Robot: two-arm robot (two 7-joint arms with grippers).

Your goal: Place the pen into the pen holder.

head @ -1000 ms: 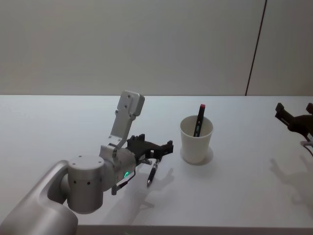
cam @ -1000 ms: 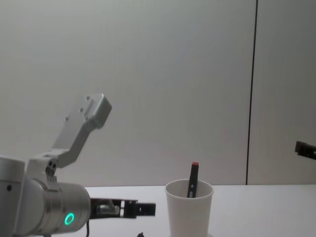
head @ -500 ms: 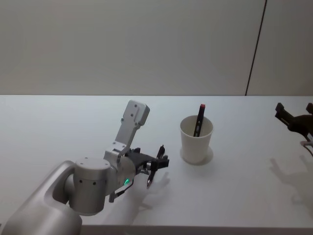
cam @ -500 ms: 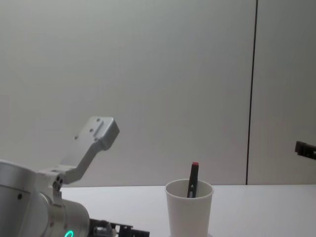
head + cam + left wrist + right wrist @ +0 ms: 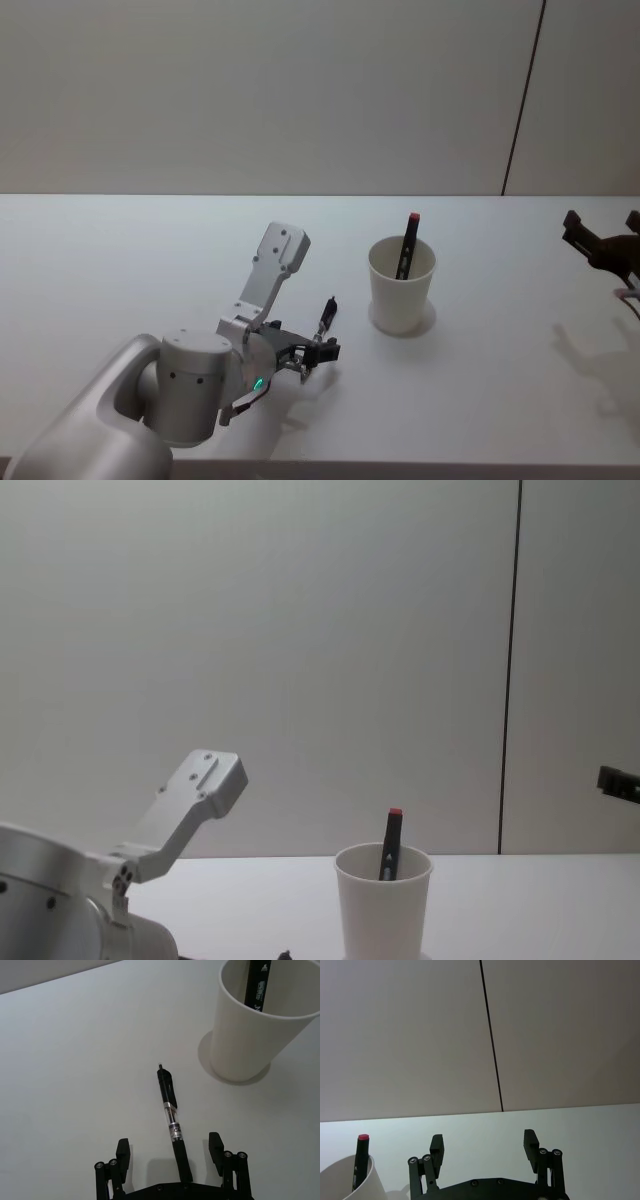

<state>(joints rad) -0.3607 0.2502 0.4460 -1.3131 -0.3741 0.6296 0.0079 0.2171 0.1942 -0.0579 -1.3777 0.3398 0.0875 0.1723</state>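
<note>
A black pen [image 5: 170, 1105] lies flat on the white table [image 5: 75, 1060], pointing away toward the pen holder [image 5: 250, 1035], a white paper cup. My left gripper [image 5: 169, 1140] is open and low over the table, with one finger on each side of the pen's near end and not touching it. In the head view the pen's far end [image 5: 327, 311] sticks out past the left gripper [image 5: 312, 353], left of the pen holder [image 5: 402, 290]. A dark marker with a red cap [image 5: 409, 245] stands in the cup. My right gripper [image 5: 602, 228] hangs open at the far right.
The pen holder [image 5: 385, 910] stands mid-table with the red-capped marker [image 5: 390, 842] leaning inside. My left forearm [image 5: 190, 805] rises at the lower left. A plain wall with a dark vertical seam [image 5: 510, 670] is behind the table.
My left arm has come down and the open gripper has settled lower around the pen's near end. The pen, the cup and the right gripper have stayed put.
</note>
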